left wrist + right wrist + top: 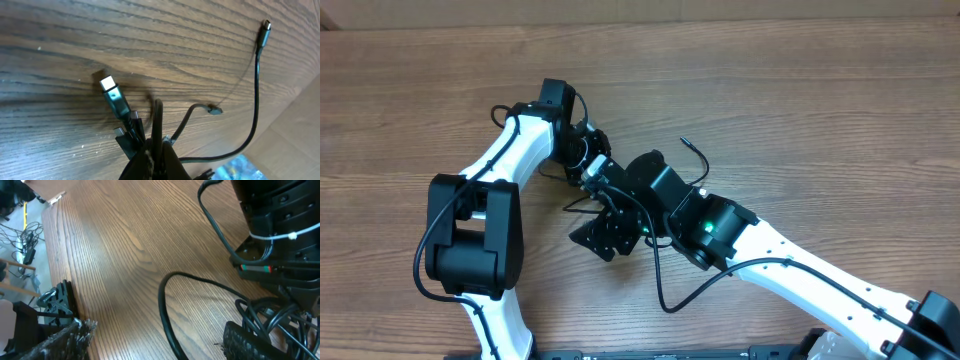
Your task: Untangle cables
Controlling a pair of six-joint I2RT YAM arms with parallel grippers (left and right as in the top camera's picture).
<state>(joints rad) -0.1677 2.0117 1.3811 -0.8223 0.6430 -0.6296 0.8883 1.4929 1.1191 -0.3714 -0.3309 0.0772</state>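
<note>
While the left pincer (150, 159) stands clamped shut on the cables (257, 85) where they bunch, low over the bench (60, 35), the right pincer (157, 332) gapes wide with nothing in it. It would do best to pinch one free strand near the bunch and draw it outward slowly. The cords are thin, black, rubbery and limp. One plug (108, 84) is flat, silvery metal, and the bench is grained wood.
</note>
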